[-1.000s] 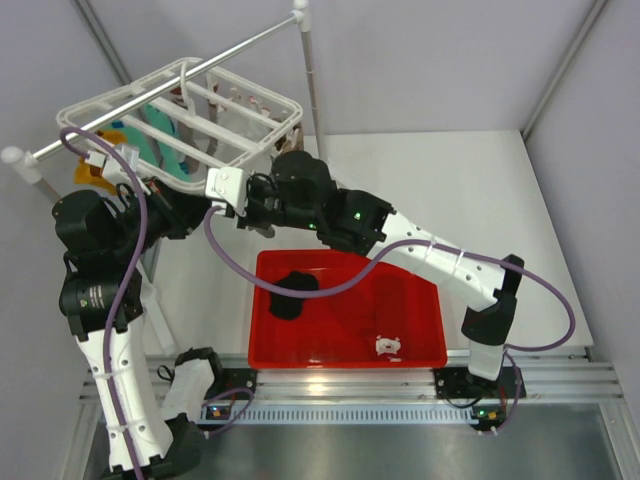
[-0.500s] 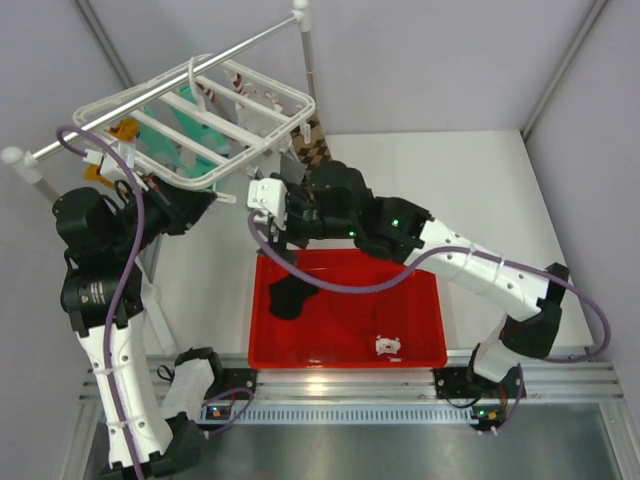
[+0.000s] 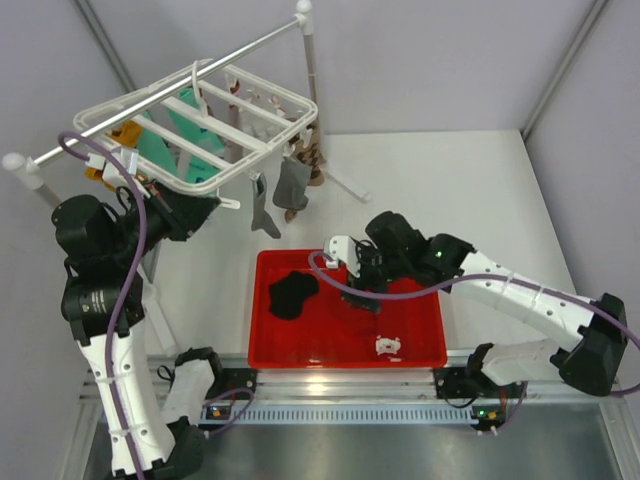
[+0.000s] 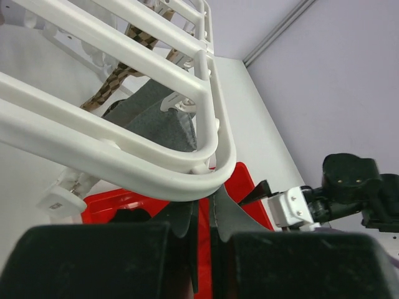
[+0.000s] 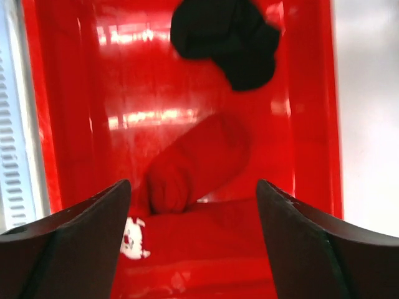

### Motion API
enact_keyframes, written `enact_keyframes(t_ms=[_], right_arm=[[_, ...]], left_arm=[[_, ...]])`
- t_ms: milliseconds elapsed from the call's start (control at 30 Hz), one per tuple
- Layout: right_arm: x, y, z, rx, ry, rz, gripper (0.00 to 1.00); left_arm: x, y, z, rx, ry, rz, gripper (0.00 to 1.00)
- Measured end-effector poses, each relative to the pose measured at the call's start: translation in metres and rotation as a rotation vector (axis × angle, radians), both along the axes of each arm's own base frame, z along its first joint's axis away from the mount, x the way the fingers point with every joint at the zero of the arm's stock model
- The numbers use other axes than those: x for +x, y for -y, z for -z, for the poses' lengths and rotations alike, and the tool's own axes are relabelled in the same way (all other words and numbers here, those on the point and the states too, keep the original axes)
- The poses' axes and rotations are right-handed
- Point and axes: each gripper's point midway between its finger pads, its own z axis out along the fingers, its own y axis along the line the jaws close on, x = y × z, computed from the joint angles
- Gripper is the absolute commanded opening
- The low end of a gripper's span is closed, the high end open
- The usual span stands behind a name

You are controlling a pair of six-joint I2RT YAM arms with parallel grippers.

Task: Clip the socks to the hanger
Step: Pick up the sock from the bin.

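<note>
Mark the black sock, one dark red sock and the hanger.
black sock (image 5: 227,40), right wrist view, bunched middle.
dark red sock (image 5: 199,162), right wrist view, mid-length.
hanger (image 4: 124,165), left wrist view, outer rim bar.

Hanger (image 4: 124,159): white plastic, smooth, soft sheen along the slats.
Tray (image 5: 56,124): red plastic, very glossy, light streaks mirrored on its floor.
Black sock (image 5: 227,37), top of the right wrist view: soft cloth, matt, no shine.
Dark red sock (image 5: 196,159), centre: knit cloth, matt, dull against the tray.
Rail (image 3: 240,45), upper left of the top view: bright bare metal.
Desk (image 3: 450,180): white, matt, smooth.
</note>
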Motion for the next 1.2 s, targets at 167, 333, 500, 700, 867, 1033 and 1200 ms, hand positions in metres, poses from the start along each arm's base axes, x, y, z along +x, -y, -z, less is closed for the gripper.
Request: enact_keyframes(t_ms=[167, 333, 500, 700, 867, 1033, 1200], right_arm=[[0.002, 0.000, 0.036, -0.023, -0.020, 0.030, 0.53], [0.014, -0.041, 0.053, 0.021, -0.045, 0.037, 0.41], [0.023, -0.061, 0.086, -0.030, -0.126, 0.088, 0.35], [0.041, -0.022, 0.106, -0.084, -0.162, 0.239, 0.38], [0.045, -0.014, 0.107, -0.096, -0.166, 0.287, 0.41], [0.052, -0.057, 0.092, -0.025, -0.142, 0.264, 0.41], [0.048, -0.110, 0.089, 0.034, -0.133, 0.209, 0.41]], left_arm=[[-0.001, 0.001, 0.003, -0.002, -0.002, 0.010, 0.00], [0.000, 0.001, 0.005, -0.004, -0.008, 0.010, 0.00], [0.001, 0.001, 0.006, -0.004, -0.008, 0.009, 0.00], [0.003, 0.000, 0.011, -0.006, -0.011, 0.005, 0.00], [0.006, -0.001, 0.018, -0.008, -0.018, 0.001, 0.00], [0.008, -0.002, 0.019, -0.007, -0.012, 0.000, 0.00], [0.009, -0.002, 0.018, -0.007, -0.010, 0.000, 0.00]])
